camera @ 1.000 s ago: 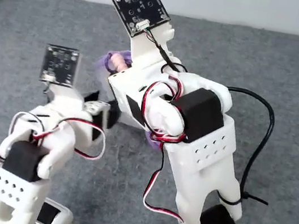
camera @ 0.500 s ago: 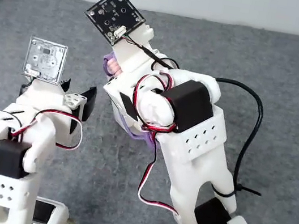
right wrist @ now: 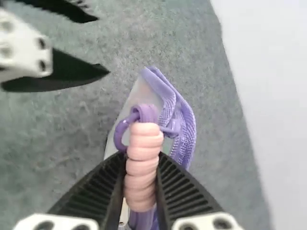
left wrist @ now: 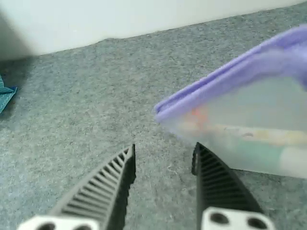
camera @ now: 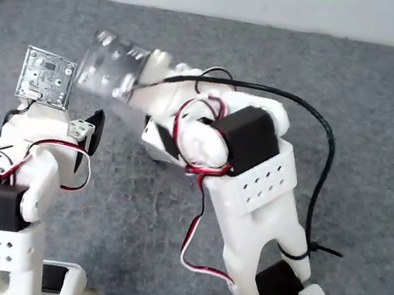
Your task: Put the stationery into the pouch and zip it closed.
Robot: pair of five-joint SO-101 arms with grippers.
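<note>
Okay, near side first: the left arm stands at the near left of the grey felt table. The right arm stands near centre-right and leans far and to the left across the middle. The left gripper has its jaws apart with nothing between them. It hovers over bare felt, tips just short of the pouch's corner and not touching it. The right gripper is clamped on the pink ribbed zipper pull, which is tied by a purple loop to the pouch's zipper. The pouch is clear with a purple zipper edge. It is tilted, hanging just right of and beyond the left gripper, between the two grippers. It is lifted off the felt. Cannot tell how far the zipper is drawn. The stationery is inside, seen through the clear side as blurred orange, cream and green shapes. A teal scrap lies far left on the felt. The white wall runs along the far side.
</note>
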